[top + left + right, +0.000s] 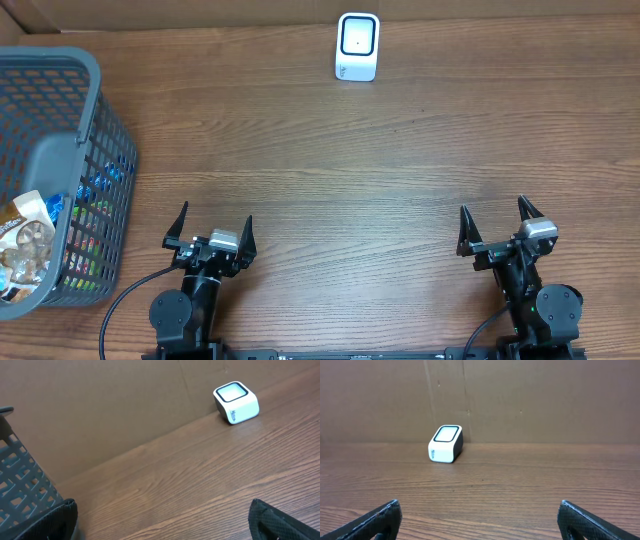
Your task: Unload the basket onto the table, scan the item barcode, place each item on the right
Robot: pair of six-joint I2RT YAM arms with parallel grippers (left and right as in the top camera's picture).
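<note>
1. Wooden bench (350,180): carries everything listed.
2. Brown cardboard wall (545,400): stands along the far edge.
3. Grey mesh basket (85,65): far-to-near along the left edge.
4. My left fingers (215,214): near edge, just right of the basket, spread wide, holding nothing.
5. My right fingers (493,208): near edge, right side, spread wide, holding nothing.
6. Snack packets (25,235): piled inside the basket, near end; no barcode is legible.
7. White barcode scanner (357,46): far centre, beside the wall, well apart from both pairs of fingers.
</note>
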